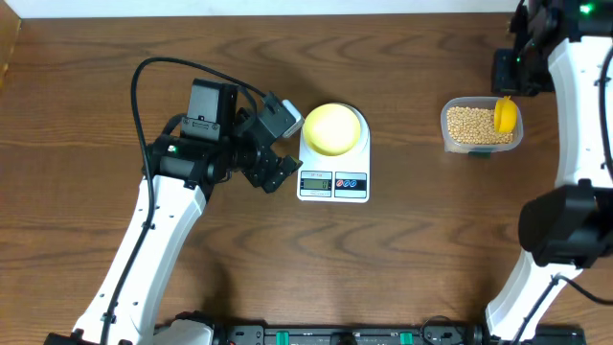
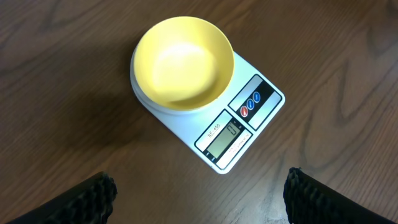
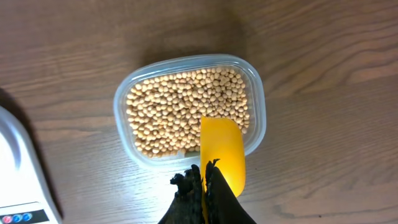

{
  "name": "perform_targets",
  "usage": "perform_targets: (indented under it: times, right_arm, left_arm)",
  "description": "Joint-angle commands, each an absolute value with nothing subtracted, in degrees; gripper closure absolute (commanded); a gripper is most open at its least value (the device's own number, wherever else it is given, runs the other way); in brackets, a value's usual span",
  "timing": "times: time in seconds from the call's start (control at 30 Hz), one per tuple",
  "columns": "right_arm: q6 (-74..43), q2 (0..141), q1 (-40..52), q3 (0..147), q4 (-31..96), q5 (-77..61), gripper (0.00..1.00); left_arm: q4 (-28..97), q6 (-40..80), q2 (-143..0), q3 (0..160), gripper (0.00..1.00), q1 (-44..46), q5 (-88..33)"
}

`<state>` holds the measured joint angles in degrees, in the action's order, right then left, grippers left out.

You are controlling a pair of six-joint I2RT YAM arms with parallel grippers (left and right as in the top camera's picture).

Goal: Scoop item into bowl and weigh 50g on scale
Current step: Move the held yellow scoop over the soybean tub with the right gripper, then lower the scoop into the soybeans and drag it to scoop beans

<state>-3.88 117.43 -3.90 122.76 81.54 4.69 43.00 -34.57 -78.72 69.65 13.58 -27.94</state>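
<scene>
The pale-yellow bowl point(image 1: 331, 127) point(image 2: 183, 62) sits empty on the white scale point(image 1: 333, 180) point(image 2: 239, 134). My left gripper point(image 1: 284, 144) point(image 2: 199, 200) hovers just left of the scale, open, with nothing between its fingers point(image 2: 87, 202). The item, tan beans point(image 1: 471, 125) point(image 3: 180, 109), fills a clear plastic tub point(image 1: 447, 127) point(image 3: 123, 115) at the right. My right gripper point(image 1: 506, 94) point(image 3: 204, 177) is shut on the handle of a bright yellow scoop point(image 1: 505, 115) point(image 3: 222, 149), whose blade rests over the tub's edge above the beans.
The wooden table's back edge point(image 1: 287, 17) runs along the top of the overhead view. A corner of the scale point(image 3: 18, 180) shows at the left of the right wrist view. The left arm's cable point(image 1: 153, 67) loops above its wrist.
</scene>
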Motion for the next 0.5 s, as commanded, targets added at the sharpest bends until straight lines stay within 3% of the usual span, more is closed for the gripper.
perform_targets:
  times: [0.0,0.47]
  right_arm:
    - [-6.0,119.15,-4.12,123.0,81.41,10.28,0.99]
    - [-6.17,122.28,-4.14,122.89,77.23,11.05,0.99]
  left_arm:
    - [42.81,-35.16,-78.32,68.66,0.12,13.3,-27.59]
    - [42.81,-35.14,-78.32,68.66,0.12,13.3,-27.59]
